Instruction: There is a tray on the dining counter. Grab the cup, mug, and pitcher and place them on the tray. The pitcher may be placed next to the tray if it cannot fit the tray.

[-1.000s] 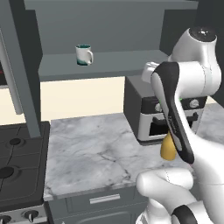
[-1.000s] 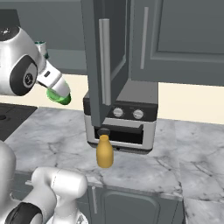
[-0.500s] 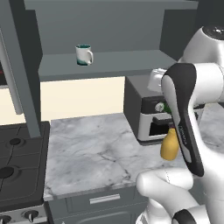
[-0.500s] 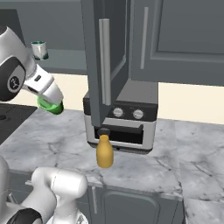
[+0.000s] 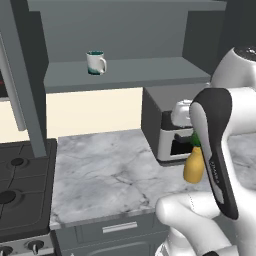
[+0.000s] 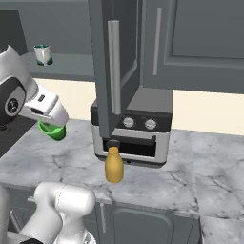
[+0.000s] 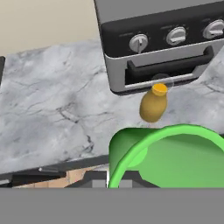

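Observation:
My gripper (image 6: 53, 125) is shut on the bright green cup (image 6: 52, 130) and holds it in the air above the left part of the stove-side marble worktop (image 6: 157, 183). In the hand view the cup's rim (image 7: 175, 151) takes up the lower right. The mustard-yellow pitcher (image 6: 114, 164) stands upright on the marble in front of the toaster oven, also seen as the pitcher (image 7: 154, 104) just beyond the cup. The white mug (image 5: 96, 63) sits on the grey shelf at the upper left. The tray and the dining counter are out of view.
A silver-and-black toaster oven (image 6: 133, 131) stands at the back of the worktop. An open grey cabinet door (image 6: 113, 66) hangs above it. A black gas stove (image 5: 17, 185) borders the marble on the left. The grey shelf (image 5: 140, 70) runs over the worktop.
The arm has swung down and a little toward the stove side, carrying the green cup lower over the worktop. Pitcher and mug have stayed put.

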### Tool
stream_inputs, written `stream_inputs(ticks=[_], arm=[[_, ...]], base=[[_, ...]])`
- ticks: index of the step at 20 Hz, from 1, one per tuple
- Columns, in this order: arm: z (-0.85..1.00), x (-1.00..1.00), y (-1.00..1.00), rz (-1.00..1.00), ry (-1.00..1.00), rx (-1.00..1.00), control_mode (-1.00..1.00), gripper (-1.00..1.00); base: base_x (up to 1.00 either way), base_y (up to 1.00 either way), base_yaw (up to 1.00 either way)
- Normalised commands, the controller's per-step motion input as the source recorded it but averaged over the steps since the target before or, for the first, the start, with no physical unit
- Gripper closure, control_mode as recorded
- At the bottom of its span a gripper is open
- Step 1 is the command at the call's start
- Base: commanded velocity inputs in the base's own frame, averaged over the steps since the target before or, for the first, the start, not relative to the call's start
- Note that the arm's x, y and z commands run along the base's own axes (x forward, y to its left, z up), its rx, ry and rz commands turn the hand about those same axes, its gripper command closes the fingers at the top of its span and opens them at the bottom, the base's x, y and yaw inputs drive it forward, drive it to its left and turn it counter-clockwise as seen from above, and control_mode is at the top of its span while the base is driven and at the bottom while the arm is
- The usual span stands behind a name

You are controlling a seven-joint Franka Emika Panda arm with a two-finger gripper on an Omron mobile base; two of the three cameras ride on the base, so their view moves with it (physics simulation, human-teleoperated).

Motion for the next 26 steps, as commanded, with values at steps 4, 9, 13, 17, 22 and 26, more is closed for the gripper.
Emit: stream_inputs(ticks=[4, 9, 13, 17, 22, 26], arm=[[-0.3, -0.14, 0.02, 0.13, 0.1, -0.07, -1.0, 1.0], [-0.51, -0.01, 0.04, 0.08, 0.14, -0.06, -1.0, 1.0], [-0.43, 0.09, 0.02, 0.05, 0.2, -0.04, -1.0, 1.0], [-0.34, 0.04, 0.08, 0.03, 0.19, -0.05, -1.0, 1.0], [-0.17, 0.01, 0.08, 0.03, 0.21, -0.01, -1.0, 1.0], [-0.06, 0.0, 0.07, 0.01, 0.09, 0.0, 1.0, 1.0]], base=[[0.0, 0.0, 0.0], [0.0, 0.0, 0.0], [0.0, 0.0, 0.0], [0.0, 0.0, 0.0], [0.0, 0.0, 0.0], [-0.02, 0.03, 0.01]])
